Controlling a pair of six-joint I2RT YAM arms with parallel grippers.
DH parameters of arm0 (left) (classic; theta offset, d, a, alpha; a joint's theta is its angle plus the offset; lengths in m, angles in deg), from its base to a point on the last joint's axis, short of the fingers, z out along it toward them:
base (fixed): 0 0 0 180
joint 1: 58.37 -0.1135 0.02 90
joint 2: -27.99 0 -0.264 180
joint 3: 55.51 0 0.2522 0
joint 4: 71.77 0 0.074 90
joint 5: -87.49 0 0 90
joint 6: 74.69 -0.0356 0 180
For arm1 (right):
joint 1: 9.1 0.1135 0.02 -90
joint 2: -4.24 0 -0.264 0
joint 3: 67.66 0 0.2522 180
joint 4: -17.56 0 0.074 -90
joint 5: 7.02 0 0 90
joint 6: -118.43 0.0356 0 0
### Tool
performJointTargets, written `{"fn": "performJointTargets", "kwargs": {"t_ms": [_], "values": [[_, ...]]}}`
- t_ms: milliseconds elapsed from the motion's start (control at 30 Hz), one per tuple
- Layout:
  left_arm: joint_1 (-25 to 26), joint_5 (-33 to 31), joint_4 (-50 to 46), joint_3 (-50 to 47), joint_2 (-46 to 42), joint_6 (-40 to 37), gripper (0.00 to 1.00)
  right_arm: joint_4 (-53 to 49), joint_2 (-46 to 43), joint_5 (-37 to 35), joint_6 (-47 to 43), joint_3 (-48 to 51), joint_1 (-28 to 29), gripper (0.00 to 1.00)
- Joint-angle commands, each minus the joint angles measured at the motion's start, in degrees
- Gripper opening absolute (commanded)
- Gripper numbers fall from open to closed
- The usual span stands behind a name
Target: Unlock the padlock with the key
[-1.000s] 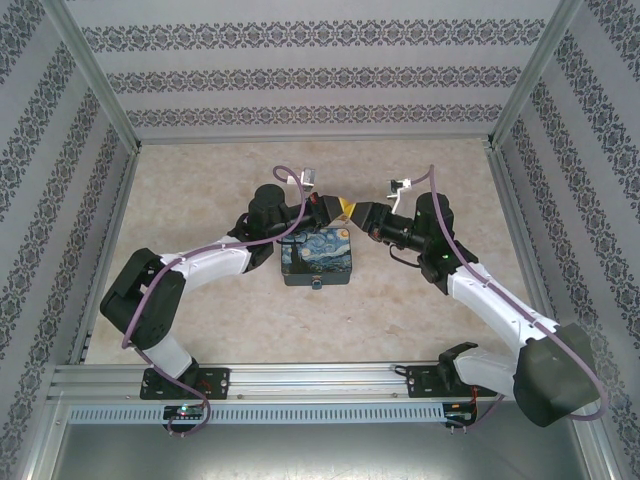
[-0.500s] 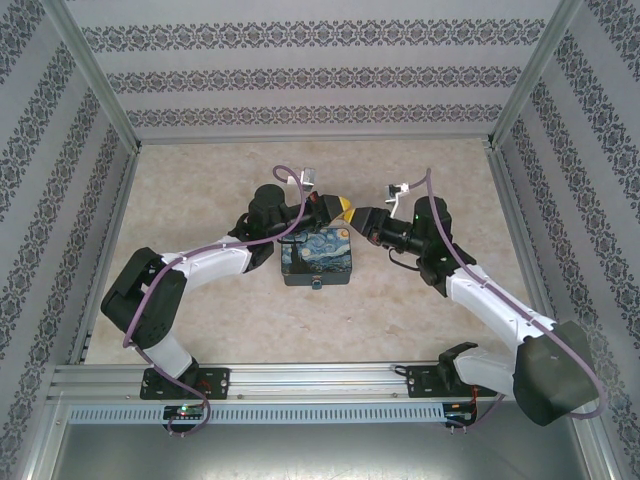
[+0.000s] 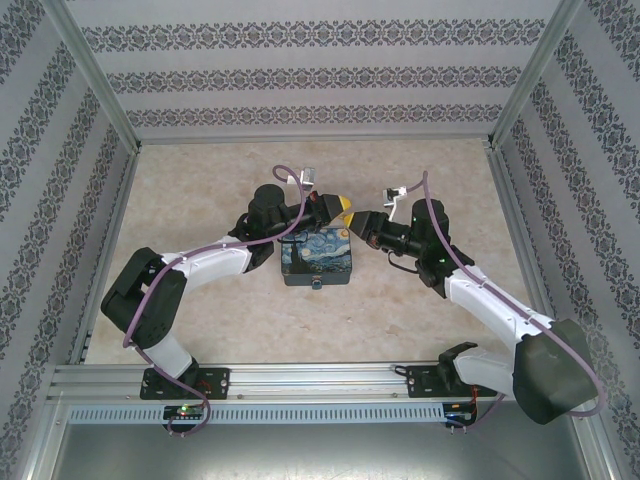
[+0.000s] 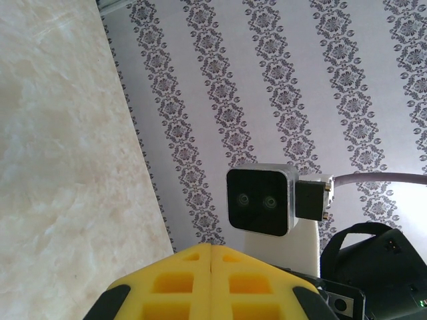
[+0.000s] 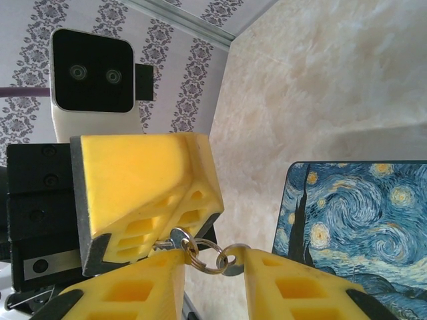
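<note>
Early days imo. Left pincer [image 4: 211, 253] clamped on key [image 5: 172, 240], rings [image 5: 200, 255] dangling. Right pincer [image 5: 213, 264] open, straddling rings. Padlock [image 3: 318, 285] at box [image 3: 316, 256] front, well apart: insertion, turn both left.

No word, number or brand mark is legible on anything here (the painted box [image 5: 353, 220] just beside the right gripper [image 5: 213, 261] carries swirls and stars, and the wall panels [image 3: 320, 75] beyond it a floral stripe, neither with lettering).
</note>
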Motion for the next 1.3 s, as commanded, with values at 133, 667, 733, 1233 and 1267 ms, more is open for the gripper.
{"fn": "performJointTargets", "kwargs": {"t_ms": [133, 667, 733, 1233, 1267], "values": [[-0.3, 0.7, 3.6, -0.4, 0.2, 0.4, 0.00, 1.7, 1.0, 0.7, 1.0, -2.6, 1.0, 0.30], [-0.1, 0.4, 3.0, -0.7, 0.2, 0.8, 0.00, 0.9, 0.6, 0.1, 1.0, -3.4, 1.5, 0.00], [-0.1, -0.8, 2.4, -0.9, -0.1, 1.7, 0.00, 0.6, 0.3, -0.4, 1.4, -2.8, 1.6, 0.00], [1.3, -21.8, 4.8, -10.0, -6.9, 20.2, 0.55, 1.1, -7.4, -24.9, 16.3, 4.2, 6.9, 0.00], [1.7, -22.6, 5.9, -10.4, -6.9, 21.0, 0.54, 1.1, -7.5, -26.9, 17.3, 4.3, 7.9, 0.00]]}}
